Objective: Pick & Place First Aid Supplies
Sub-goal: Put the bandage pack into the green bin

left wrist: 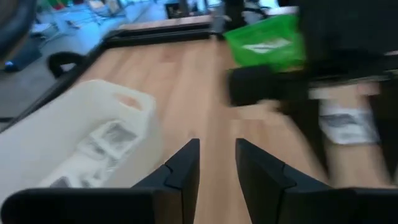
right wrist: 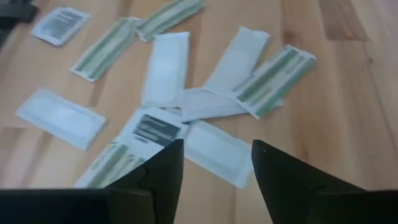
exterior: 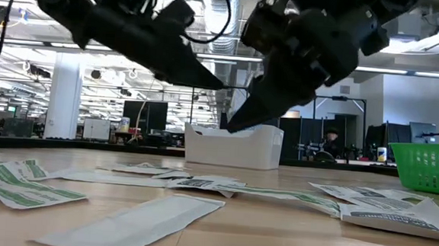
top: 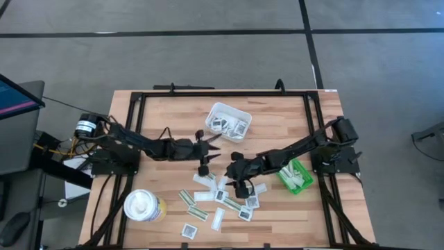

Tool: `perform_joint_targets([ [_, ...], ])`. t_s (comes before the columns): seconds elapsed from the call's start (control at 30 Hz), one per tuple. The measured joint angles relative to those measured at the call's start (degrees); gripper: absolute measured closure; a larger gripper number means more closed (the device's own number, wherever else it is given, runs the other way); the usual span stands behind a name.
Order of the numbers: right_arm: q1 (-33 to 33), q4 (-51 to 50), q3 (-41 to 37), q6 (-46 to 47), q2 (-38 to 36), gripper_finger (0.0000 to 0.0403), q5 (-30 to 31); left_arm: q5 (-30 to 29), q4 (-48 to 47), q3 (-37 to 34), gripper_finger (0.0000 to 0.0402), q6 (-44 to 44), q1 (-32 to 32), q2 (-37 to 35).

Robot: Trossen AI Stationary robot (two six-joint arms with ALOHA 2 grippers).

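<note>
Across the near half of the wooden table (top: 166, 118) lie roughly fifteen first aid supplies (top: 220, 201), square white packets and narrow white-and-olive strips, though overlaps make the count uncertain; a few more sit in the one white tray (top: 229, 111) at the far middle, and some in the one green bin (top: 297, 177) at right. Beyond the table, the low view shows an open office hall. Over the pile's far edge, the right gripper (right wrist: 214, 165) hovers with fingers half open and empty, while the left gripper (left wrist: 216, 165), narrowly parted and empty, hangs beside the tray, beyond the packets.

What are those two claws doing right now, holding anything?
Left gripper: open, empty, beside the white plastic tray.
Right gripper: open, empty, above the scattered flat white paper packets.
</note>
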Motion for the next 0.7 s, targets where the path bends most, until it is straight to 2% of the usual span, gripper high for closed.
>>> perform_joint_targets([
  [0.13,-1.8,0.1,-0.3,2.9,1.9,0.0223,0.1,0.0,-3.3,0.0,0.0298,-0.8,-3.1,-1.4],
  [0.23,-2.7,0.0,-0.3,4.3,3.3,0.0229,0.1,0.0,-5.1,0.0,0.0298,-5.2,-4.7,-1.3],
  [0.47,-3.4,2.3,-0.3,2.3,3.9,0.024,0.1,0.0,-17.8,-0.1,0.0298,-13.2,-8.2,0.1],
  [0.7,-3.6,4.9,-0.3,-1.1,3.9,0.0239,0.0,0.8,-17.9,0.0,0.0298,-19.5,-9.7,4.7],
])
